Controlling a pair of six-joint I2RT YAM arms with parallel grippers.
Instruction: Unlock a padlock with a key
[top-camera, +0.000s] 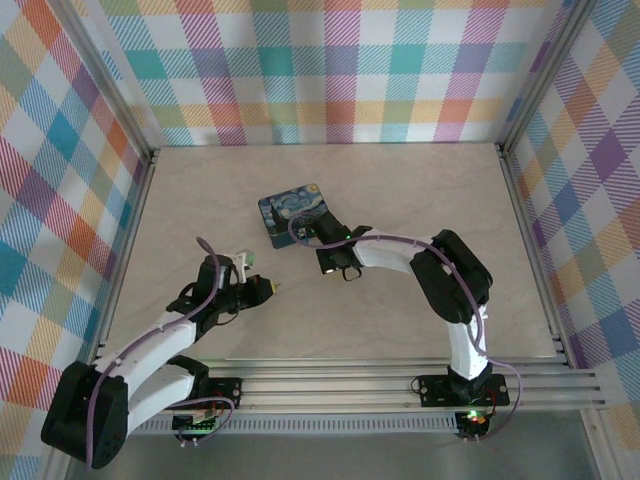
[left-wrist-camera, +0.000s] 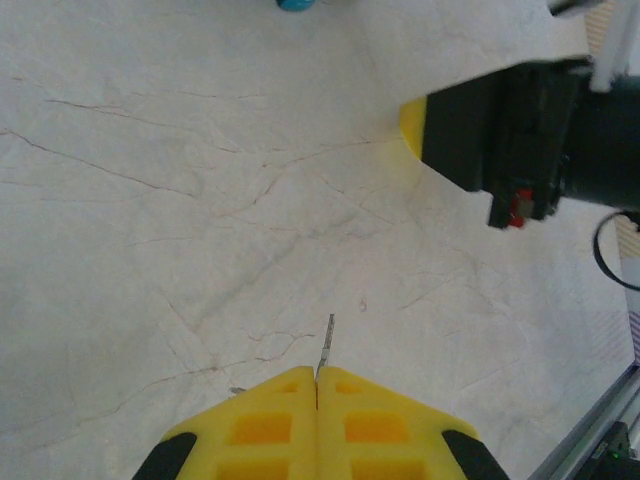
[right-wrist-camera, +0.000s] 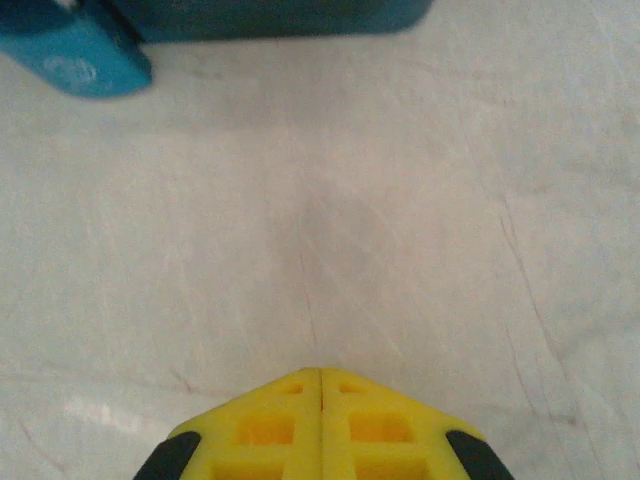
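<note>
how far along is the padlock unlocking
Done: the key is off the table, pinched in the shut left pincer with its blade poking past the tips. In hand: the right pincer, shut and empty, sits just short of the padlock, which lies flat. Left: bringing the key to the padlock, inserting it and turning; the two are well apart.
</note>
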